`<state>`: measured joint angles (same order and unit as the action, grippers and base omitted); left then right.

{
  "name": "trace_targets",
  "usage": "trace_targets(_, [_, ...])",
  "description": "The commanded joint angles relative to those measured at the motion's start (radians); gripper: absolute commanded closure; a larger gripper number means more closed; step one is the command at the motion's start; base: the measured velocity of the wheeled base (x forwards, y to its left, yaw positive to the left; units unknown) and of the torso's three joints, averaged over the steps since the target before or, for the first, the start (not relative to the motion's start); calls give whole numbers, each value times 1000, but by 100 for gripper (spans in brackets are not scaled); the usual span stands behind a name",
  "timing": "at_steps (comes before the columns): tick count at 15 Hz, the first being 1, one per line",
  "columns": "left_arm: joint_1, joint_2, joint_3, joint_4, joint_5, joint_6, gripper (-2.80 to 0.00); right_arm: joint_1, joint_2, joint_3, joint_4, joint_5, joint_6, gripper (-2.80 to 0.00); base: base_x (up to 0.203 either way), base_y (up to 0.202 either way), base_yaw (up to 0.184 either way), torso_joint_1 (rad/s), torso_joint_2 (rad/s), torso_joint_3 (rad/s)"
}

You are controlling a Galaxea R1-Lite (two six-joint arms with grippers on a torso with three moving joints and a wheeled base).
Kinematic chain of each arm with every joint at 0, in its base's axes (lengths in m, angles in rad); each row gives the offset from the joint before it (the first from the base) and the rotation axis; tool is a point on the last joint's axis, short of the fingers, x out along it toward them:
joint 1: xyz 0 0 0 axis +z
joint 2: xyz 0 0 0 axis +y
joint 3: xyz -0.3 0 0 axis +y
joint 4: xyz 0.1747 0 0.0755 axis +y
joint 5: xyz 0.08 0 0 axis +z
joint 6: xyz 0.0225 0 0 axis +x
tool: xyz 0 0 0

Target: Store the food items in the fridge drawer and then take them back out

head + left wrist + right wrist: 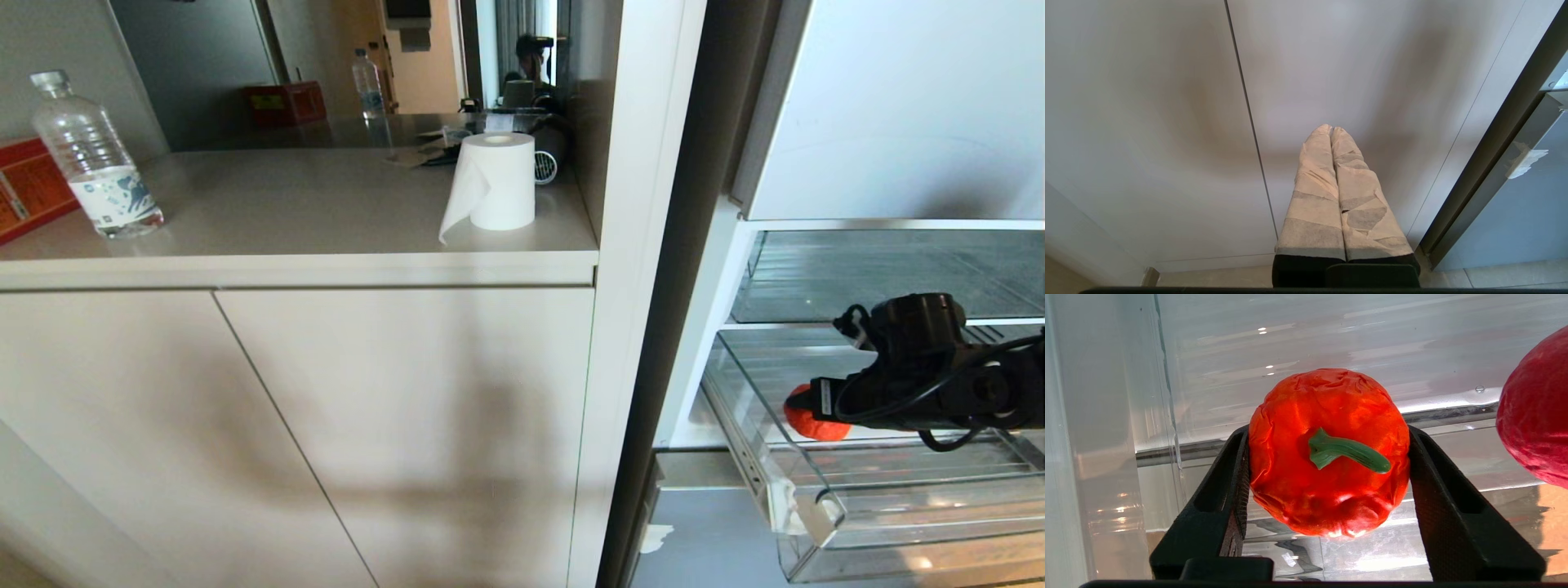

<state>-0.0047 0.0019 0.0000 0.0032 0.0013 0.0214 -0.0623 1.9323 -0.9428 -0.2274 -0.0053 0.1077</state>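
Bell pepper, bumpy orange-red, green stem facing the wrist camera, sits low inside the clear fridge drawer (pixel 816 490), near its left wall. Right gripper (pixel 1327 457) has reached into the drawer from the right; its black fingers (pixel 1229 490) sit against the bell pepper on both sides, closed around it. Whether the pepper is lifted off the ribbed floor or resting on it, can't tell. In the head view only an orange-red edge (pixel 804 418) of it shows past the black wrist.

Red apple (pixel 1535 416) lies just beside the bell pepper, apart from it, also in the drawer, cut off by the frame edge.

Drawer is pulled out of the open fridge, below a glass shelf (pixel 882 278) and above a grey-blue lower panel (pixel 702 539).

Left gripper (pixel 1331 134) hangs low in front of the beige cabinet doors (pixel 326 425), its tape-wrapped fingers (pixel 1314 192) pressed together, holding nothing.

On the desk (pixel 326 220) left of the fridge: a paper roll (pixel 494 184) near the right end, a water bottle (pixel 94 159) at the left, an orange box (pixel 24 192) beside it.
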Motion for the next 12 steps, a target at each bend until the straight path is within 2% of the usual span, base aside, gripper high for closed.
trace_targets(1, [0, 1, 0, 0, 0, 0, 0, 1, -20, 4, -1, 0, 1, 0, 0, 0, 0, 0, 0, 0])
trace_targets(7, [0, 1, 0, 0, 0, 0, 0, 11, -284, 106, 6, 2, -6, 0, 0, 0, 0, 0, 0, 0])
trace_targets(10, [0, 1, 0, 0, 0, 0, 0, 21, -482, 188, 23, 2, -9, 0, 0, 0, 0, 0, 0, 0])
trace_targets(12, [0, 1, 0, 0, 0, 0, 0, 22, -645, 229, 82, 3, -11, 0, 0, 0, 0, 0, 0, 0])
